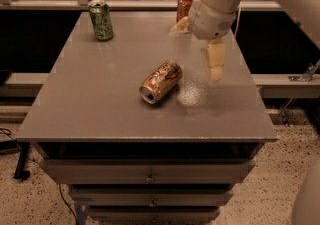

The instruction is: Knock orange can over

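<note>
- Lying on its side on the tabletop [95, 99], the orange can [161, 81] looks toppled, job apparently done.
- Claw [196, 53] hovers beyond it, fingers [216, 61] spread, gripping nothing, safely clear.

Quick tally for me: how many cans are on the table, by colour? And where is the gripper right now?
green can: 1, upright, back left
red-orange can: 1, upright, back edge
orange can: 1, on its side, mid-table
Total: 3 cans
gripper: open, above the table's right rear, apart from the orange can
</note>
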Robot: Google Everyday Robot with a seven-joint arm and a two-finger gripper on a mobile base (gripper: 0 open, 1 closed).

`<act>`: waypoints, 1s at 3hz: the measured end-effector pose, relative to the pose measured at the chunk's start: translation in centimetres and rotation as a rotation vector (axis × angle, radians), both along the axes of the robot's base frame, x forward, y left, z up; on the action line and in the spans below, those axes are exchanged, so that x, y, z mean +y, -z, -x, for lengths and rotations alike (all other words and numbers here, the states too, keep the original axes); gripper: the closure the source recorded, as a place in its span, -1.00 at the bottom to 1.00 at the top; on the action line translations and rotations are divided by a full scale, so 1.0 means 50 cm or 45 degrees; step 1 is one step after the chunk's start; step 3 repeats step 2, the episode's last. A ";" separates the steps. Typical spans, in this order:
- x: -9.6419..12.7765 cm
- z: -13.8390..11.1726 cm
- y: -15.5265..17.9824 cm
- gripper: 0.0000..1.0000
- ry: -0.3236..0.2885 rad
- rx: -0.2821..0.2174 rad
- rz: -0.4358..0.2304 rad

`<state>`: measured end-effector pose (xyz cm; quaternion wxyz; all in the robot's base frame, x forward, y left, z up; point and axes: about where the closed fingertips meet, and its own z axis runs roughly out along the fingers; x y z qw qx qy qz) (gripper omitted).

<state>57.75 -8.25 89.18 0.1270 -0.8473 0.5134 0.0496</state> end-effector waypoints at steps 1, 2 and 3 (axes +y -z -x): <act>-0.094 0.006 -0.099 -1.00 0.252 -0.032 -0.275; -0.113 0.027 -0.137 -1.00 0.295 -0.033 -0.396; -0.113 0.027 -0.137 -1.00 0.295 -0.033 -0.396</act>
